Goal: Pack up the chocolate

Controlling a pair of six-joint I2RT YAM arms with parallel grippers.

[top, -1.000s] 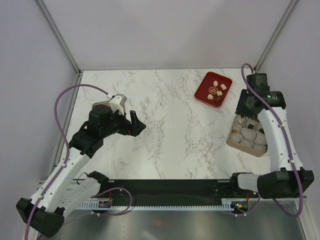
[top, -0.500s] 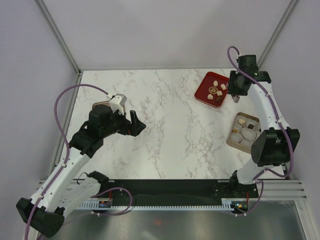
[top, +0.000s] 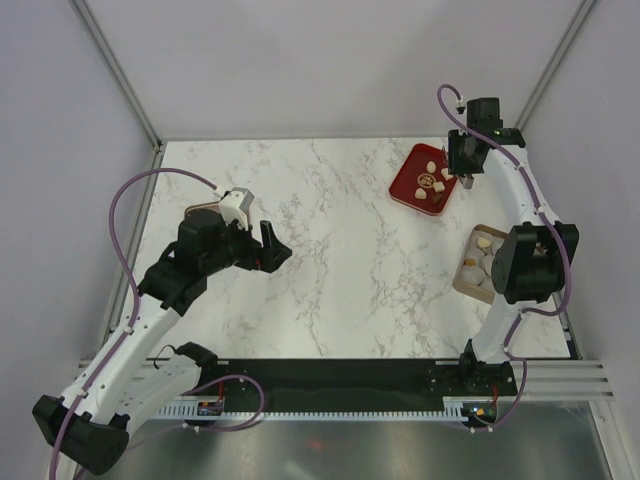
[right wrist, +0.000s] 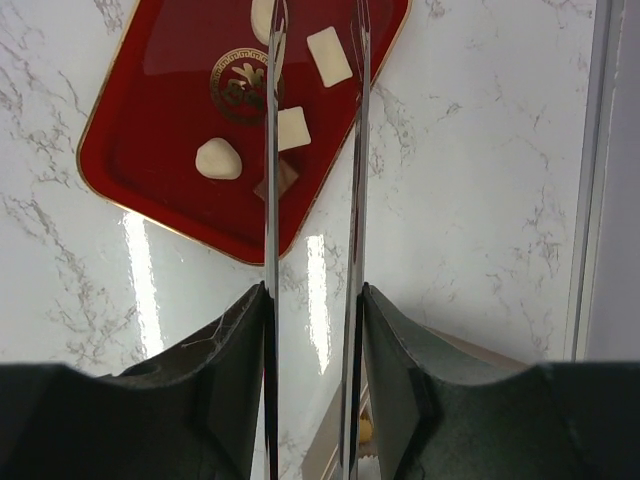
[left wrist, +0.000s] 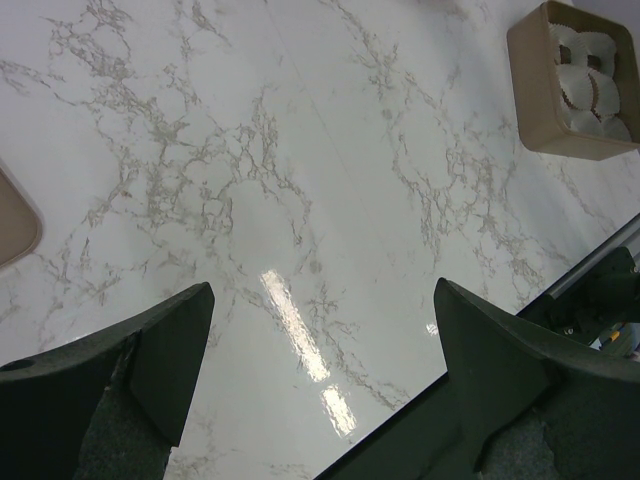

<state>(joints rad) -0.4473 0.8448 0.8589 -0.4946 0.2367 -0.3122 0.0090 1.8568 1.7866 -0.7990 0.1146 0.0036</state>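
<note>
Several chocolate pieces (top: 432,168) lie on a red tray with a gold emblem (top: 408,183). In the right wrist view they are cream-white lumps (right wrist: 218,158) and squares (right wrist: 329,55), plus one brown piece (right wrist: 281,178). My right gripper (top: 464,178) hovers over the tray's right side. Its thin metal blades (right wrist: 318,20) stand apart with nothing held, and a white square shows below the gap. The tan box (top: 462,272) holds mostly empty white paper cups and a few chocolates. My left gripper (top: 270,250) hangs wide open (left wrist: 322,290) over bare marble, far from the tray.
The right arm covers part of the tan box, which also shows in the left wrist view (left wrist: 540,90). A tan lid (top: 203,211) lies behind the left arm. The table's right rail (right wrist: 600,150) runs close to the tray.
The right arm has swung from above the tan box back and left to above the red tray, its blades parting slightly. The left arm has not moved.
</note>
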